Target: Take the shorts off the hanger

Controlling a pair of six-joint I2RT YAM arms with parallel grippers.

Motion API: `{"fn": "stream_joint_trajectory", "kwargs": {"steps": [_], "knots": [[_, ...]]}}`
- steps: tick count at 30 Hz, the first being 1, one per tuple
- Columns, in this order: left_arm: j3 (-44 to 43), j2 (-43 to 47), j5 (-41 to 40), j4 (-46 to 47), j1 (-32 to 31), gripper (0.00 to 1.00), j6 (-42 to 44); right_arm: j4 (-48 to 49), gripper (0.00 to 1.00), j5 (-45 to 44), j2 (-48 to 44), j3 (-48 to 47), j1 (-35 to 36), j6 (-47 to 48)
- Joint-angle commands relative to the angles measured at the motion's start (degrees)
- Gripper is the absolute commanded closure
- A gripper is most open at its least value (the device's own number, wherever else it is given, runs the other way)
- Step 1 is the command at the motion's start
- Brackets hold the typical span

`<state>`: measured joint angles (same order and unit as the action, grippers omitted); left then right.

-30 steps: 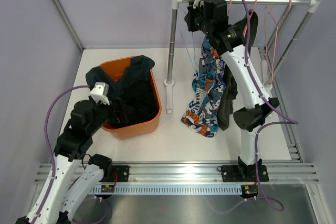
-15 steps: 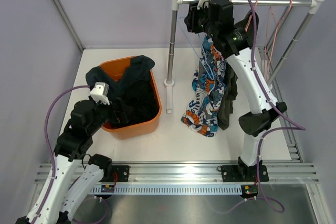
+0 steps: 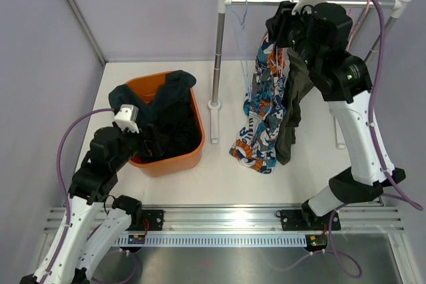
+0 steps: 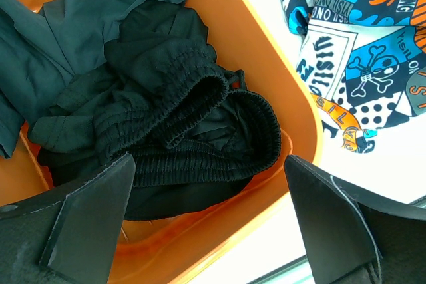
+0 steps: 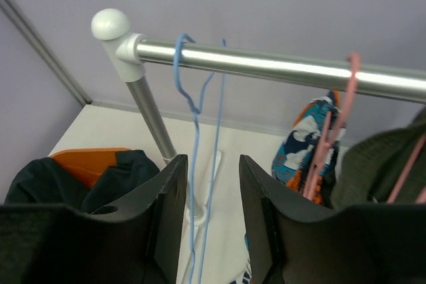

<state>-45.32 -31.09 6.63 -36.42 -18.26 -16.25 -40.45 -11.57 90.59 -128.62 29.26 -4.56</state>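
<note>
The blue-white-orange patterned shorts [image 3: 261, 121] and the olive green shorts [image 3: 293, 101] hang from pink hangers [image 5: 339, 118] on the metal rail [image 3: 259, 2]. My right gripper [image 3: 281, 28] is open and empty, held high by the rail, just right of an empty blue hanger [image 5: 193, 98]. The patterned shorts [image 5: 303, 144] and the olive shorts [image 5: 386, 164] show to its right. The black shorts [image 4: 193, 118] and the dark navy shorts [image 4: 80, 18] lie in the orange basket [image 3: 170, 162]. My left gripper [image 4: 213, 217] is open and empty over the basket's near rim.
The rail stands on two grey posts, the left post [image 3: 217, 58] just right of the basket. More empty pink hangers [image 3: 359, 18] hang at the rail's right end. Purple walls enclose the table on three sides.
My right arm has swung right and up along the rail, from its left end at the blue hanger to above the hanging shorts. The left arm has not moved.
</note>
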Motion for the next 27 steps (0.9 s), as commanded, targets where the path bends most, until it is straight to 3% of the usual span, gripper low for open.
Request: {"fn": "stream_joint_trajectory", "kwargs": {"steps": [1, 4, 10, 17, 27], "knots": [[0.32, 0.24, -0.75, 1.62, 0.16, 0.01, 0.96, -3.58, 0.55, -9.16, -1.82, 0.83, -0.51, -0.89], [0.32, -0.11, -0.74, 1.62, 0.16, 0.01, 0.96, -5.34, 0.55, -10.31, -1.64, 2.31, -1.83, -1.24], [0.32, -0.72, -1.18, 1.44, -0.37, 0.01, 0.96, 0.45, 0.53, -13.56, -2.78, 8.46, -2.80, -0.63], [0.32, -1.08, -1.62, 1.18, -1.16, 0.01, 0.78, 1.60, 0.50, -16.10, 2.21, 5.31, -4.12, -0.28], [0.32, -1.43, -1.80, 1.18, -1.43, 0.01, 0.87, 4.67, 0.54, -18.13, 7.32, 4.51, -4.91, 0.25]]}}
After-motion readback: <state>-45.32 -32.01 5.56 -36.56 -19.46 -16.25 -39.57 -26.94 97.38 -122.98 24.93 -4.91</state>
